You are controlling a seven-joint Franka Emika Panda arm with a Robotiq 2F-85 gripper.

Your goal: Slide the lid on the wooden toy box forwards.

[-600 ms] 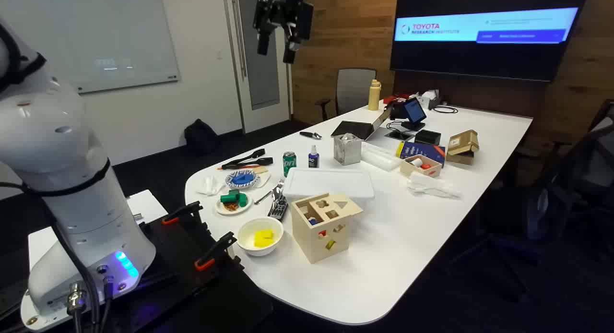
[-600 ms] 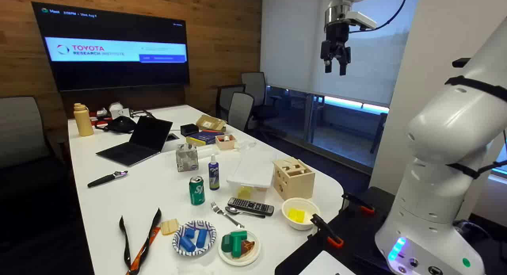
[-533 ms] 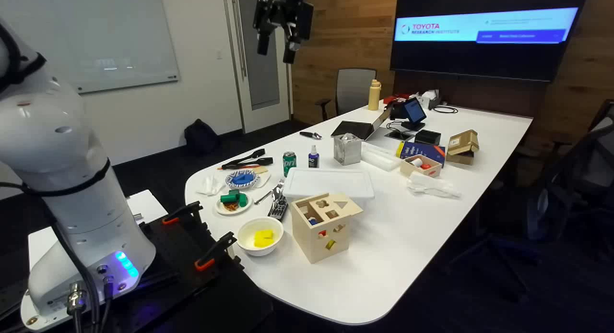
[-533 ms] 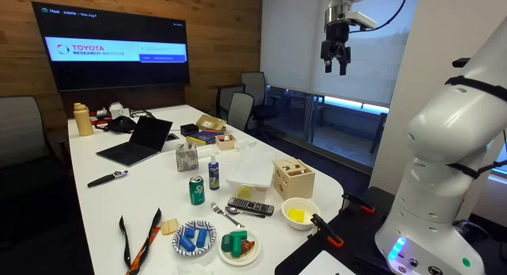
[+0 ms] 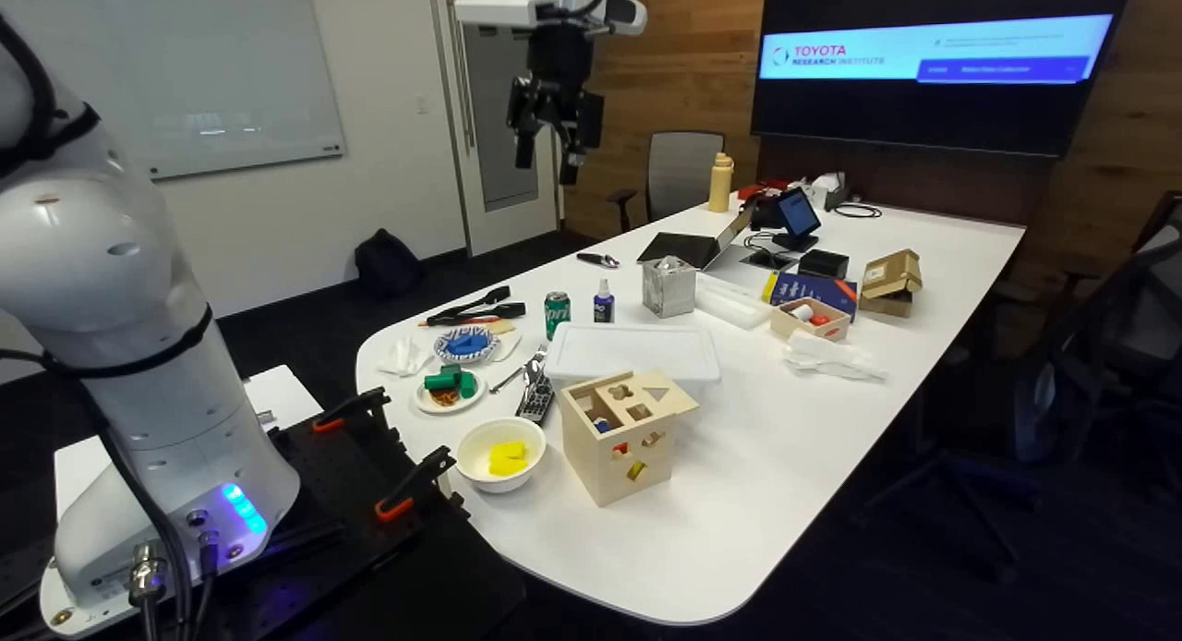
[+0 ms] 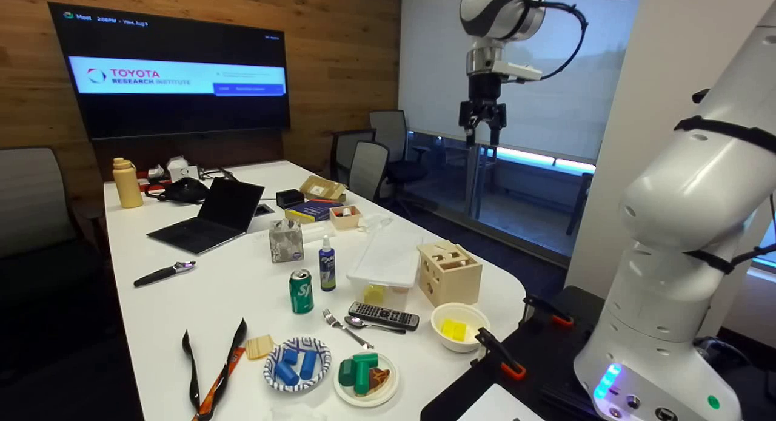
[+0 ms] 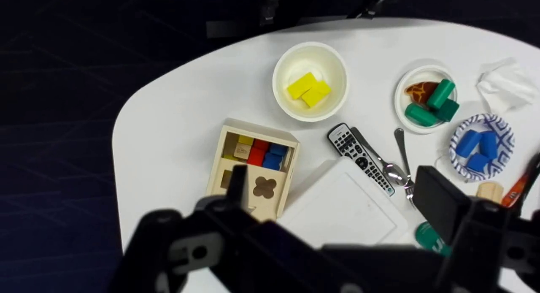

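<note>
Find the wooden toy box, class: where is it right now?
In an exterior view, the wooden toy box stands near the right edge of the white table, just right of the lidded plastic bin and behind the white bowl.

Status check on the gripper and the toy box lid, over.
Gripper open, empty, above the table. Lid part-open on the wooden toy box, blocks showing. White-lidded bin close beside the box, contact unclear; nothing seen on the lid.
</note>
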